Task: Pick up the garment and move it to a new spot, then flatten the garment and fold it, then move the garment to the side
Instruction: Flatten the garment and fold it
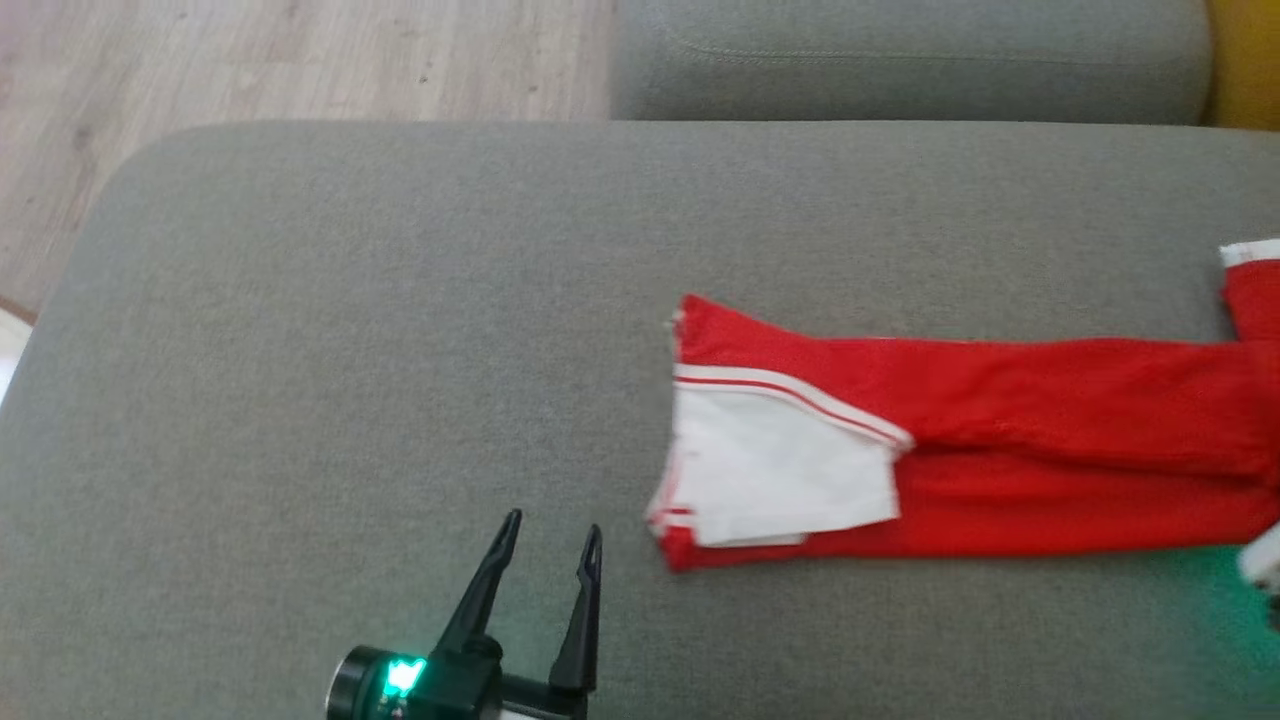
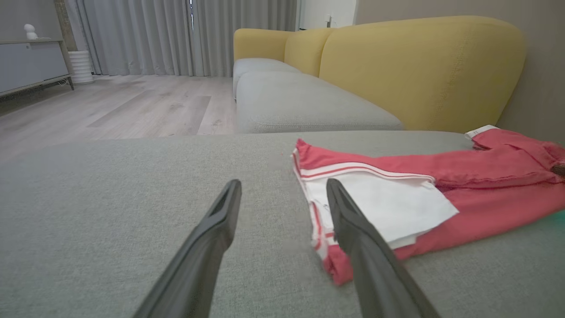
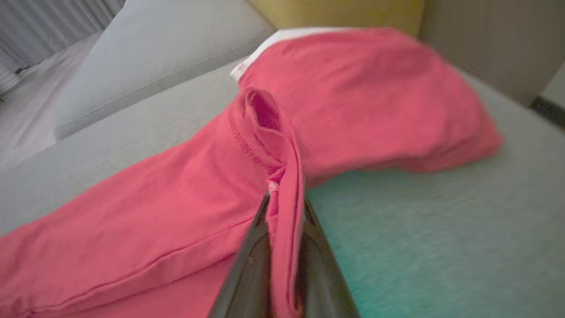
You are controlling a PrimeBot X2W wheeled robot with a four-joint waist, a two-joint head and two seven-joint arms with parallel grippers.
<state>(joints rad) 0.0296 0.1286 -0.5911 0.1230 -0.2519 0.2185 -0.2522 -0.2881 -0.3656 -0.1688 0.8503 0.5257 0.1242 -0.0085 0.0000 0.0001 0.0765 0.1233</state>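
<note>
A red garment (image 1: 1000, 440) with white panels and stripes lies stretched across the grey sofa seat (image 1: 350, 350), running off the head view's right edge. Its white-trimmed end (image 2: 379, 207) is just right of my left gripper (image 1: 550, 540), which stands open above the seat with nothing between its fingers (image 2: 353, 229). In the right wrist view my right gripper (image 3: 284, 207) is shut on a raised fold of the garment's red cloth (image 3: 273, 132), lifted a little off the seat. A pale part of the right arm (image 1: 1262, 560) shows at the head view's right edge.
The seat's rounded left edge drops to a wooden floor (image 1: 250, 60). A second grey cushion (image 1: 900, 60) lies beyond, with a yellow sofa back (image 2: 419, 66) behind it. Curtains (image 2: 176, 35) and a low cabinet (image 2: 26, 66) stand far off. Bare seat spreads left of the garment.
</note>
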